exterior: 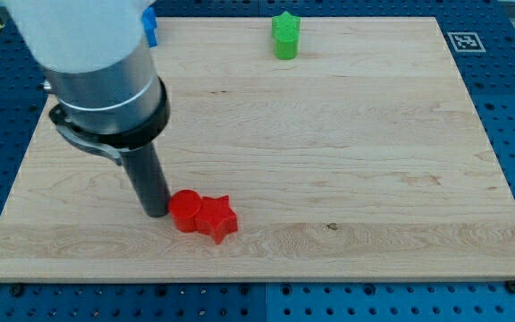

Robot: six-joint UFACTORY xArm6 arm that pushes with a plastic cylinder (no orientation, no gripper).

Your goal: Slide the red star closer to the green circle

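Down at about seven o'clock on the wooden board [347, 170], my tip [156, 213] touches a red round block [184, 211]. It is only a rod, so it has nothing to open or close and holds nothing. The red star [217, 218] sits right beside the red round block, touching it on the view's right side. A green block [285, 36] stands far away at about twelve o'clock; it is a circle, with a green star just behind it. A blue block [150, 25] peeks out at eleven o'clock, behind the arm. I think the red star is small, light and hard, so it should slide easily but may spin. Push it flat on its lower side, toward the green block.
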